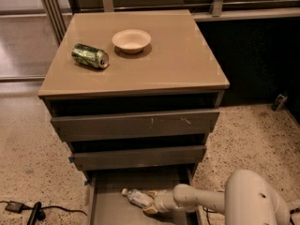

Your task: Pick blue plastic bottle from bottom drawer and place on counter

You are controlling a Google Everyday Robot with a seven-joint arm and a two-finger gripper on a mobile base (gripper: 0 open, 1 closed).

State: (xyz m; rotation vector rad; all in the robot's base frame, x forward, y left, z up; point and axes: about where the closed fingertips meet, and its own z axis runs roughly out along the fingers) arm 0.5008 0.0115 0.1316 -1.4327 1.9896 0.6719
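Note:
The blue plastic bottle (137, 197), small and clear with a white cap, lies on its side on the grey floor of the open bottom drawer (108, 205), cap pointing up-left. My gripper (151, 204) reaches into the drawer from the right on a white arm and is at the bottle's base end, touching or closing around it. The tan counter (173, 64) tops the cabinet above.
A green drink can (90, 56) lies on its side at the counter's left. A cream bowl (131, 40) sits at the back middle. Two wider grey drawer fronts (136, 124) overhang the bottom drawer. A black cable (28, 210) lies on the floor at left.

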